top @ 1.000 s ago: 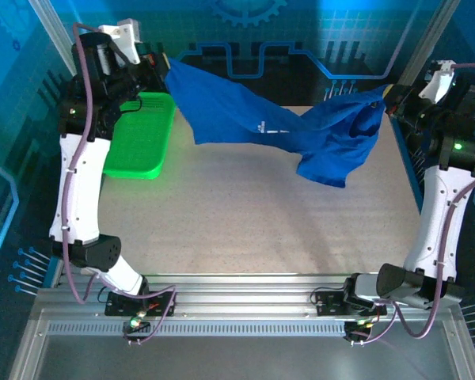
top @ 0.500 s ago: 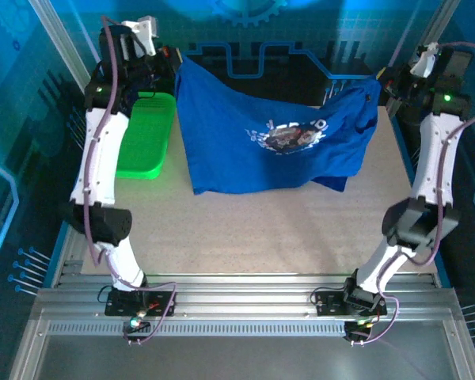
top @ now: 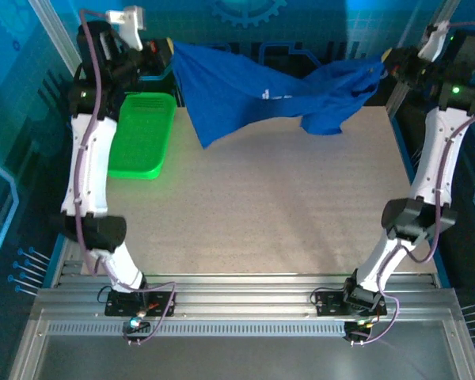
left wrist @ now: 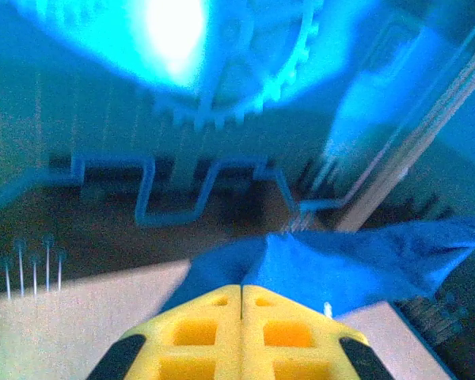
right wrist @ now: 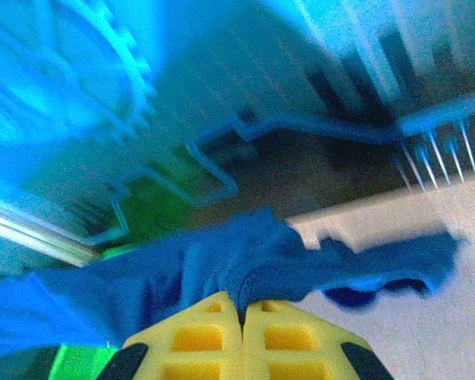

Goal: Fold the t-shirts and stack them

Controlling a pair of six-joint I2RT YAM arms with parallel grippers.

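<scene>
Top external view, item one: royal-blue t-shirt (top: 253, 99), hanging in the air over the far edge of the table (top: 261, 206), not resting on it anywhere that can be seen. Left gripper (top: 165, 59) is pinching the garment's left end, jaws together on the cloth; in the left wrist view the yellow fingers are meeting with blue fabric bunching just past their tips. Right gripper (top: 388, 62) is clamping the opposite end in the same way, and the right wrist view is showing a gathered ridge of cloth running from between its closed fingers. Item two: green basket (top: 142, 134), sitting at the table's far-left corner, below the left gripper, holding nothing visible. Orientation: the shirt's long axis is running left to right between the two arms, sagging in the middle; one loose corner is pointing down and toward the near left, a crumpled lump is dangling near the right end, and only a fleck of white print is showing. Progress, as judged: early; no fold is made, nothing is stacked, and the shirt is yet to be laid flat.
</scene>
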